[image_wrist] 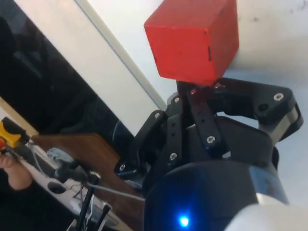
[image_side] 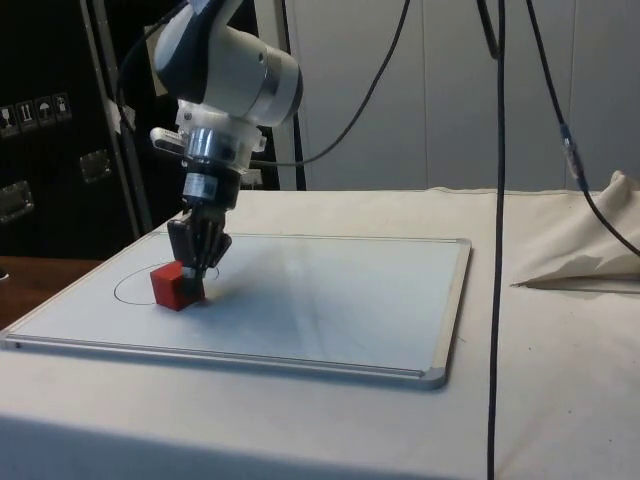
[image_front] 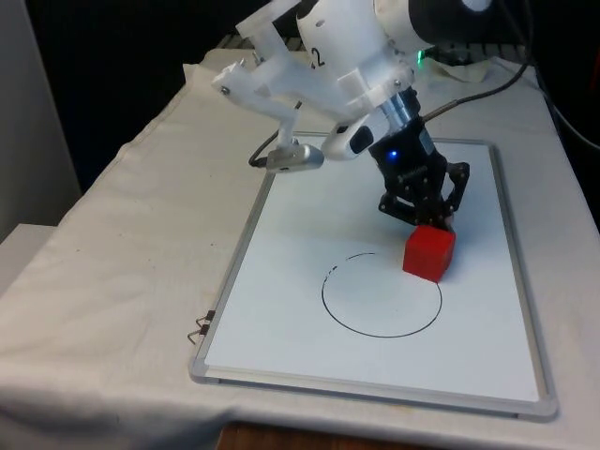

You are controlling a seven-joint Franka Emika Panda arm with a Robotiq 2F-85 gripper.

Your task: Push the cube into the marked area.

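The push was under way: the gripper [image_front: 424,217], its jaws drawn together and holding nothing, pressed against the back of the red cube [image_front: 429,252], which sat on the whiteboard [image_front: 281,281] straddling the edge of the drawn circle [image_front: 382,294]. By my judgement, the next move called for a short, steady shove toward the circle's middle. Nothing blocked that path; a small clip [image_front: 199,326] lay on the table [image_front: 112,262] by the board's corner, well apart.

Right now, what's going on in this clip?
The arm's hand is down on a whiteboard, pressed against the far side of a red cube with its fingers together. The cube sits on the edge of a drawn black circle, at the front view's right, partly over the line and mostly outside it. The push into the circle is under way but not done.
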